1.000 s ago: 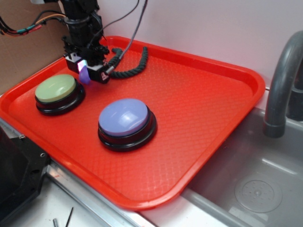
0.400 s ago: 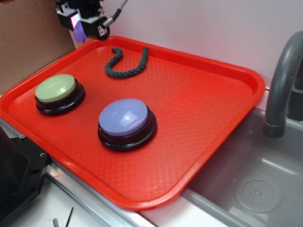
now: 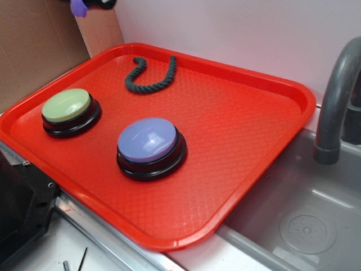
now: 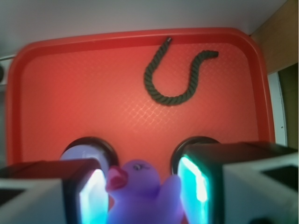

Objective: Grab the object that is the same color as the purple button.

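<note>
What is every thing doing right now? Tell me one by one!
gripper: shut on the purple duck, lifted high over the tray.
purple duck: held between the fingers.
purple button: sitting on the tray.
green button: sitting on the tray.
rope: lying curled on the tray.
tray: flat beside the sink.

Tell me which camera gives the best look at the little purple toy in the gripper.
The wrist view: the purple toy fills the lower middle between the gripper fingers, showing a duck-like head and beak. The exterior view shows only a purple sliver at the top edge.

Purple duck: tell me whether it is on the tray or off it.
Off it. The purple duck sits gripped between the pincer fingers, high above the red tray.
</note>
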